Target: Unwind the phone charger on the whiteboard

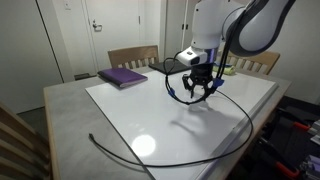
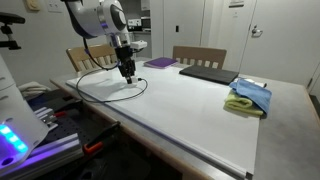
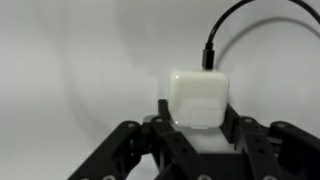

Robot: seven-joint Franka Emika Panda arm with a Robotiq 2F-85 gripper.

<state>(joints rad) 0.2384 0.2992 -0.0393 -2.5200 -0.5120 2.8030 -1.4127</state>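
Note:
My gripper (image 3: 196,118) is shut on the white plug block (image 3: 195,92) of the phone charger. The thin black cable (image 3: 222,35) leaves the top of the block. In both exterior views the gripper (image 1: 197,88) (image 2: 127,72) hangs just above the glossy whiteboard (image 1: 130,115) (image 2: 200,110), near its far side. The black cable (image 1: 240,125) sweeps from the gripper in a wide arc over the board, and its loose end lies on the grey tabletop beside the board. It also shows as a loop on the board in an exterior view (image 2: 105,92).
A purple book (image 1: 123,76) (image 2: 160,63) lies on the grey tabletop beyond the board. A dark flat laptop (image 2: 210,72) and a blue and yellow-green cloth (image 2: 250,97) lie at the board's side. Wooden chairs (image 1: 133,56) stand behind the table.

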